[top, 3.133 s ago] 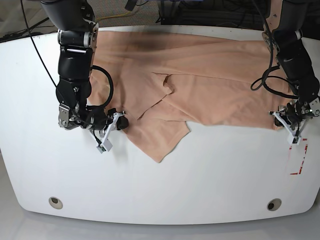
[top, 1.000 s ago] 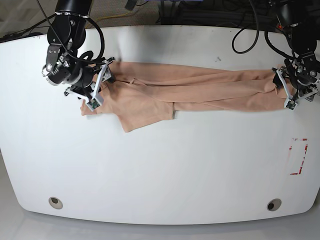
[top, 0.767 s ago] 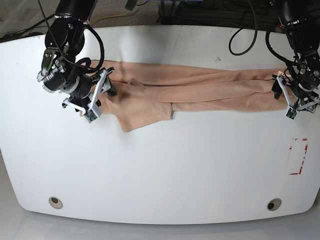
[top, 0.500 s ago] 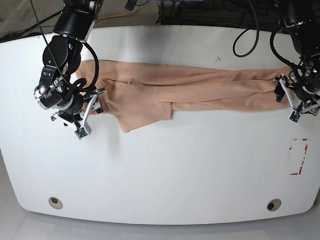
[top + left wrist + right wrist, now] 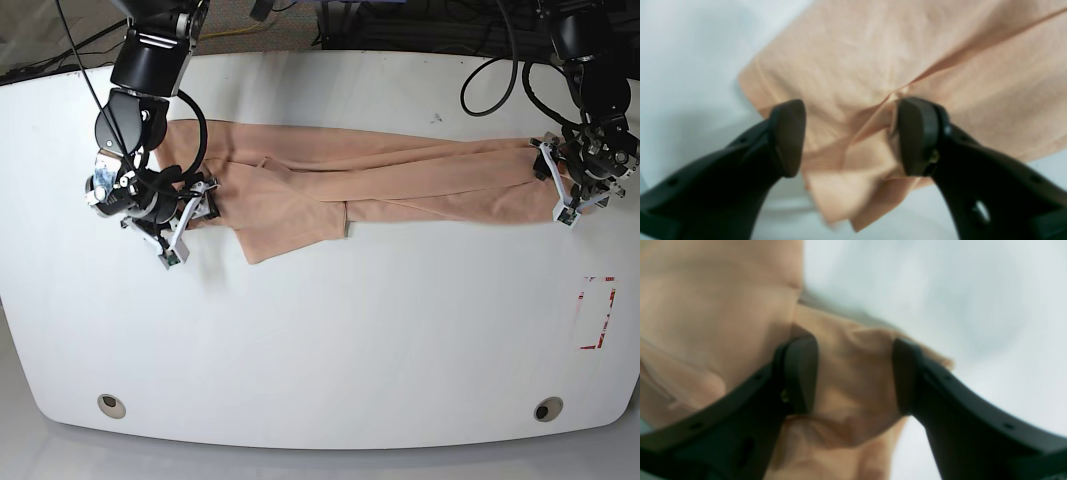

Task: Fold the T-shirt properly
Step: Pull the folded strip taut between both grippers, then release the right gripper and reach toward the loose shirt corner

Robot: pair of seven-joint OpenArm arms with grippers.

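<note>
Since a moment ago, both arms were shifted along the T-shirt (image 5: 380,180); left fingers (image 5: 786,136) are closing on it and right fingers (image 5: 800,373) are spread, ungripping.

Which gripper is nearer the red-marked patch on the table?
Left. The left gripper sits at the shirt's end, just above the patch on the same side of the table. The right gripper is at the shirt's opposite end.
</note>
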